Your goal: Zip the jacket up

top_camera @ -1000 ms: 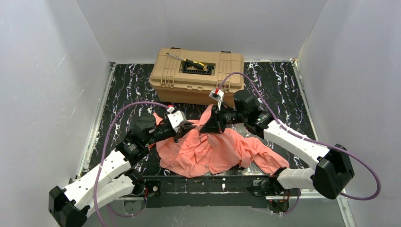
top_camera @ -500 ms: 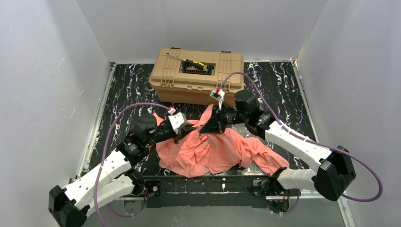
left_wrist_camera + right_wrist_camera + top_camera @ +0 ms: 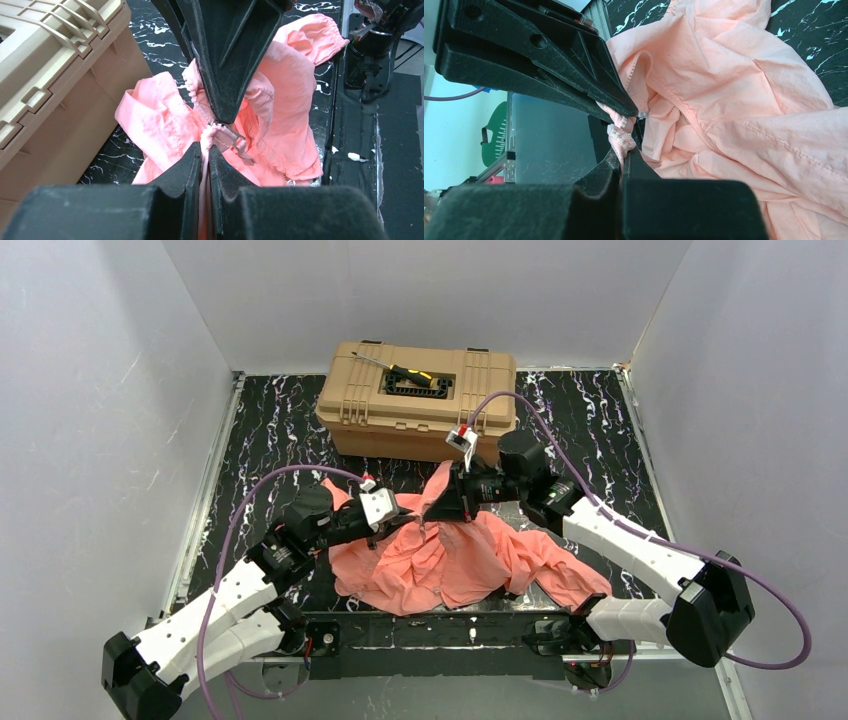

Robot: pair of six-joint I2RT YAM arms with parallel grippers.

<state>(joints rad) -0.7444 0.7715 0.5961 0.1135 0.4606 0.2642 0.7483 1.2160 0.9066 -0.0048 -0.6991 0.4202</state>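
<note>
The jacket (image 3: 450, 565) is thin matt cloth, the toolbox (image 3: 350, 405) matt plastic.

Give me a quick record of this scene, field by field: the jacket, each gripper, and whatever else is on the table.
jacket: salmon-pink, crumpled on the table, zipper open
left gripper: jaws shut on the jacket's zipper edge
right gripper: jaws shut on the same edge, facing the left one tip to tip
toolbox: tan, lid closed, behind the jacket
table: black marbled top

jacket (image 3: 455, 558) | salmon-pink, thin | crumpled, unzipped | near table edge, before tan toolbox (image 3: 418, 398)
</note>
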